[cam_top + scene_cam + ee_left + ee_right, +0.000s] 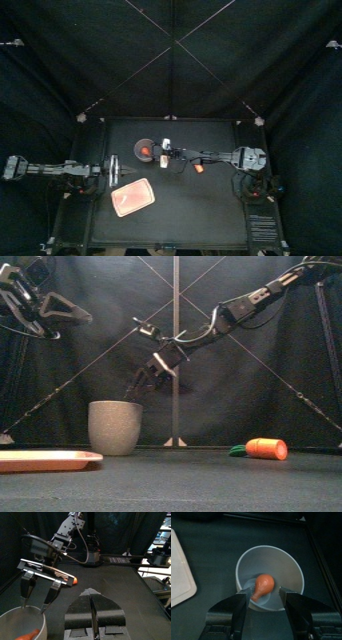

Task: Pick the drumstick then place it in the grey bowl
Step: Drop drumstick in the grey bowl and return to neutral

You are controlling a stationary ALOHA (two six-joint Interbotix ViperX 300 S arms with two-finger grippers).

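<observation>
Drumstick (263, 586) sits loose between the right tool's (264, 595) spread jaws, down inside the grey bowl (292, 567) on the desk (218, 542). It looks like a light, hard, slick toy that is best pinched across the plump end. The left tool (91, 598) rests closed off to the side.

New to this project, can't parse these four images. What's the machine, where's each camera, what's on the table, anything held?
It is a two-armed robot at a black table. One picture looks down from above, one level from the table's front, one from each wrist. The right gripper hangs open over the tall grey speckled cup; the orange toy drumstick lies inside it, so nothing is held. The left gripper, shut, rests at the left. Also on the table: a flat pink tray and an orange toy carrot.
</observation>
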